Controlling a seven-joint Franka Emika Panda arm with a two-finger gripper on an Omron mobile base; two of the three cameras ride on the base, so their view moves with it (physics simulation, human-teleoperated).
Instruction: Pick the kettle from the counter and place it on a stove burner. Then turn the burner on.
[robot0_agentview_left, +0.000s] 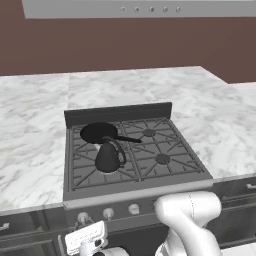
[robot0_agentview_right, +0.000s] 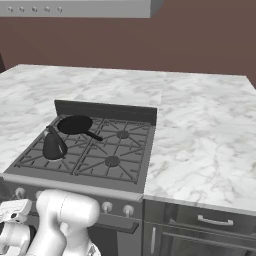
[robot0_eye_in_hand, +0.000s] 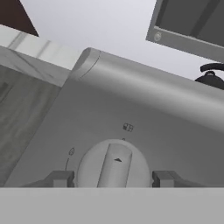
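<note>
With the kettle (robot0_agentview_left: 108, 156) already sitting on the front-left burner (robot0_agentview_left: 102, 169), the fingers (robot0_eye_in_hand: 61, 179) were spread wide, one either side of a knob (robot0_eye_in_hand: 113, 165) without pinching it. The risk, as I judged it, was a slip if they closed off-centre, or that this knob fed another burner. The kettle stood up on the stove, well above and behind the fingers.

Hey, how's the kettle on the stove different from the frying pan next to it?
The kettle is tall and cone-shaped, while the frying pan is flat and low. The kettle has a thin arched loop handle over its top; the frying pan has a straight handle reaching toward the stove's middle. The kettle sits on the front left burner, the frying pan on the back left one, close behind it. Both are black and rest on the grates.
</note>
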